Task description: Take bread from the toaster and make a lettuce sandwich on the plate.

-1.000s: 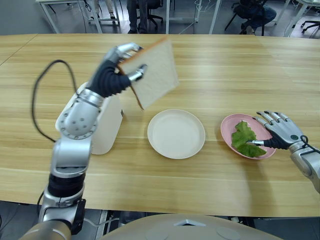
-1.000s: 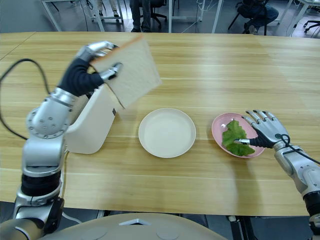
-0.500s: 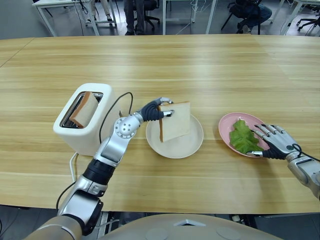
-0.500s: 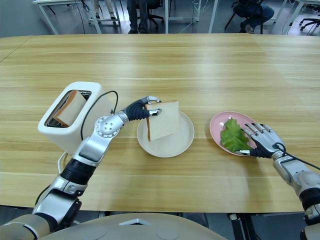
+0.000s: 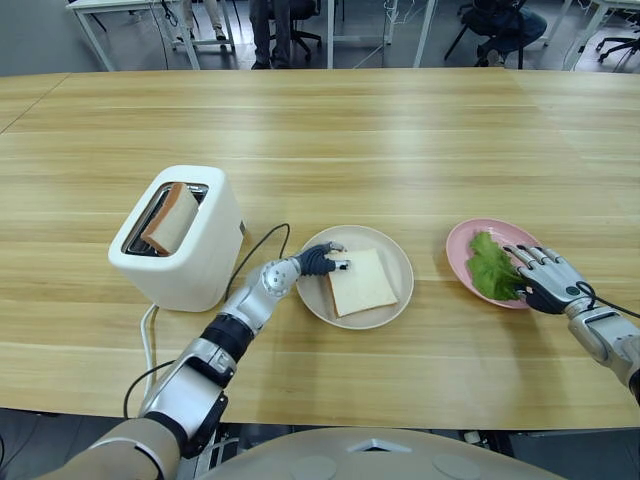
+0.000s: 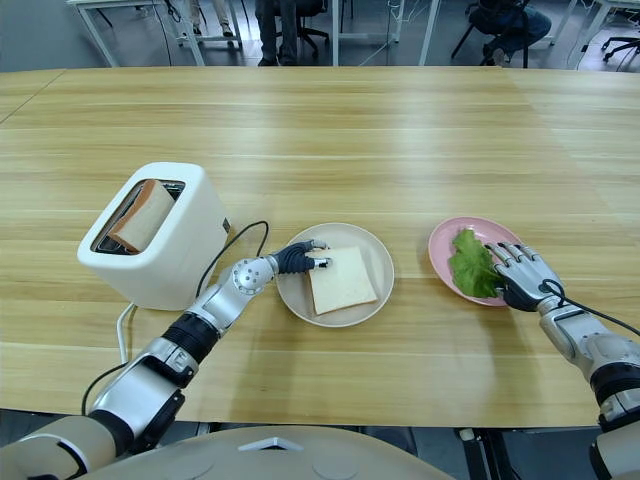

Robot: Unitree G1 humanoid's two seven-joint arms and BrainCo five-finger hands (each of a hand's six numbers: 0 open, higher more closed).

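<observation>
Bread slice lies flat on the cream plate, mid worktop, a bit right of centre on the plate, with bare rim showing on the far and left sides. Left hand sits low at the plate's left edge, its fingers curled and pinched onto the slice's far-left corner, forearm stretched along the worktop from the front-left. Toaster stands left of the plate, apart from it, with a second slice tilted in its slot, top poking out. The left arm's black cable loops across the wood between toaster and plate and passes close by the left wrist. Pink plate sits to the right of the cream one, with a gap between them. Lettuce is on the pink plate, bunched and raised toward its right side. Right hand rests at that plate's right rim, fingers spread against the leaf's right edge.
</observation>
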